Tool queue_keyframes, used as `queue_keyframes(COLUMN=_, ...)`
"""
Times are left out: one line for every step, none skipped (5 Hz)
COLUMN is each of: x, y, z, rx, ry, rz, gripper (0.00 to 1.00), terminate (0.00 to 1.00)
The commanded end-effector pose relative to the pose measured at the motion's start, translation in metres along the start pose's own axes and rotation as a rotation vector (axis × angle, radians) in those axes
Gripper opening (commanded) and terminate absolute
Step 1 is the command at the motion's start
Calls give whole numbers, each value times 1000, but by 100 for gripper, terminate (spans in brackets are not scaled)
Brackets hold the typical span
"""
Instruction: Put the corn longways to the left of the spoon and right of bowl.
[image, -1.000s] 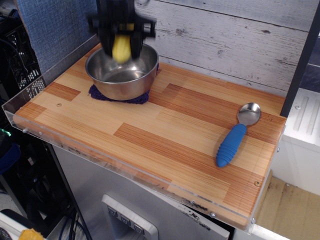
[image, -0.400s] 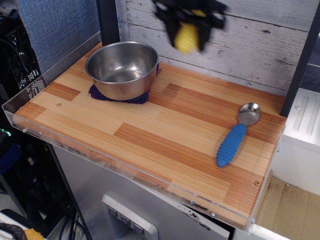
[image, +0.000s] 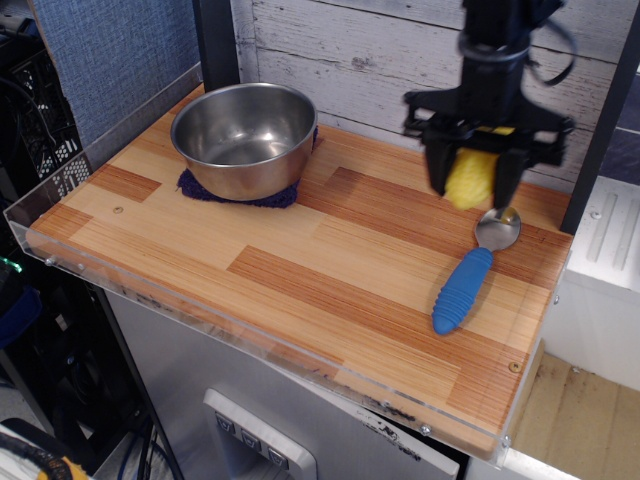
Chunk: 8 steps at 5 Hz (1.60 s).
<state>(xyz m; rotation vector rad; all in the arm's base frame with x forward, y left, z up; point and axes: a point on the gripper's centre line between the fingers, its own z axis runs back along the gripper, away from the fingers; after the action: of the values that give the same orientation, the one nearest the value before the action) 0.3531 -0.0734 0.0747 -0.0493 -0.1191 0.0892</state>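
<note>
My gripper (image: 470, 180) is shut on the yellow corn (image: 469, 178) and holds it level in the air at the right back of the board, just above and to the left of the spoon's metal head. The spoon (image: 472, 268) lies on the board at the right, blue ribbed handle toward the front, shiny head toward the back. The steel bowl (image: 244, 136) stands at the back left on a dark blue cloth (image: 200, 188). The corn is far to the right of the bowl.
The wooden board (image: 300, 260) has a clear plastic rim along its front and left edges. A grey plank wall stands behind. A black post (image: 215, 45) rises behind the bowl, and a dark post (image: 600, 130) stands at the right edge.
My gripper has carried the corn from above the bowl rightward across the back of the board and down, to just above the spoon's head. Bowl and spoon have not moved.
</note>
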Motion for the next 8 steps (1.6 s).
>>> queue_keyframes(x=-25, y=38, z=8, rx=59, ry=36, rz=123, gripper=0, terminate=0)
queue_keyframes(x=-30, y=49, z=1, rx=69, ry=60, rz=138, gripper=0, terminate=0)
queue_keyframes(x=-32, y=42, z=-15, rx=63, ry=107, rz=113, gripper=0, terminate=0)
queue_keyframes(x=-28, y=29, z=-32, rx=47, ry=153, rz=94, gripper=0, terminate=0)
queue_keyframes(x=-27, y=26, z=-39, rx=46, ry=176, rz=86, gripper=0, terminate=0)
queue_keyframes(x=-24, y=29, z=-36, rx=34, ry=193, rz=65, gripper=100, terminate=0)
queue_keyframes(x=-14, y=29, z=-10, rx=10, ry=137, rz=17, gripper=100, terminate=0)
queue_keyframes(x=0, y=30, z=38, rx=-37, ry=56, rz=-37, gripper=100, terminate=0)
